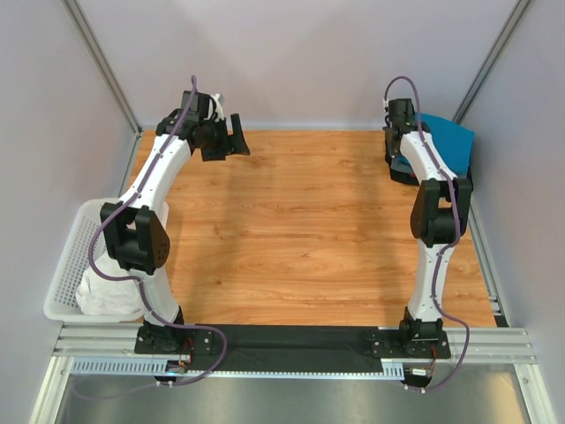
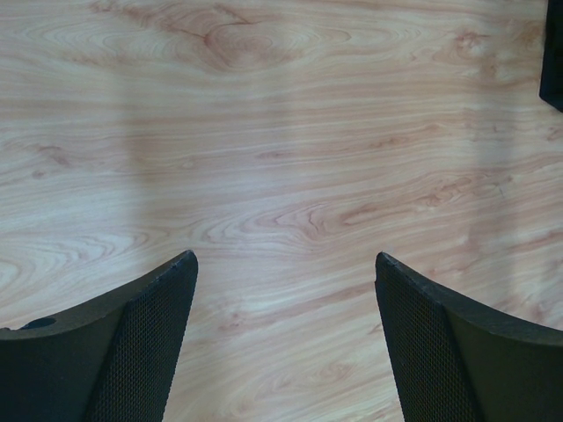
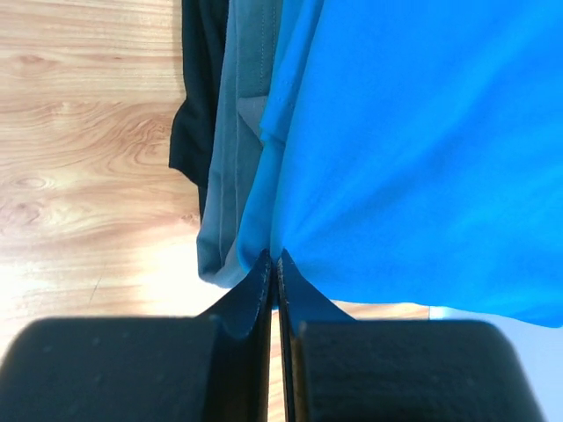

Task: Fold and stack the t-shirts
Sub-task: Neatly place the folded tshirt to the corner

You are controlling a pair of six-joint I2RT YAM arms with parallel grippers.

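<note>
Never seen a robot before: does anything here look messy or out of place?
Nothing spilled or damaged. Only the stacking is slightly uneven: the grey t-shirt and black t-shirt stick out beyond the blue t-shirt, whose edge the right gripper pinches.

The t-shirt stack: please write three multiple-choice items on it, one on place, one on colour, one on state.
1. Where is the t-shirt stack?
A far right corner of the table
B near left corner
C table middle

2. Which colour lies on top?
A red
B blue
C white

3. The right gripper is:
A wide open
B out of view
C shut on the blue t-shirt

Answers: 1 A, the top view shows it there; 2 B, blue cloth lies uppermost; 3 C, its jaws pinch the blue edge.
</note>
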